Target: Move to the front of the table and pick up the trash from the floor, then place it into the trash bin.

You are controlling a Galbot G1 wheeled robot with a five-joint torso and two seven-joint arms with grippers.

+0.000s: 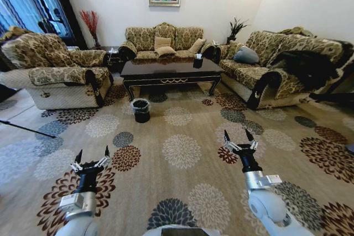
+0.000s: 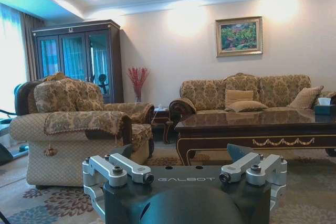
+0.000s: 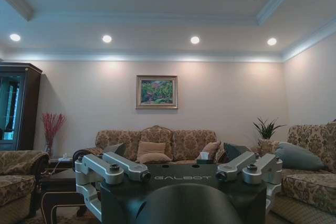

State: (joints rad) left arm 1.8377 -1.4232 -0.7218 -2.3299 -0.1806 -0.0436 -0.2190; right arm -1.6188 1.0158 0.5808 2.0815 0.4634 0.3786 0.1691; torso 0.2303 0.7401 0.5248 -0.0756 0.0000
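The dark glossy table [image 1: 168, 70] stands across the room, between the sofas. Its gold-trimmed apron also appears in the left wrist view [image 2: 262, 141]. The black trash bin [image 1: 141, 110], lined with a clear bag, sits on the floor [image 1: 182, 153] just in front of the table's left end. The trash is out of view. My left gripper [image 1: 92, 156] is low at the near left, open and empty above the carpet. My right gripper [image 1: 238, 137] is at the near right, also open and empty. Both are far short of the bin.
A patterned armchair [image 1: 61, 75] flanks the table on the left, a long sofa [image 1: 282, 64] on the right, and another sofa [image 1: 163, 40] stands behind. A thin dark rod [image 1: 27, 128] lies across the floor at the left. Wide carpet lies between me and the table.
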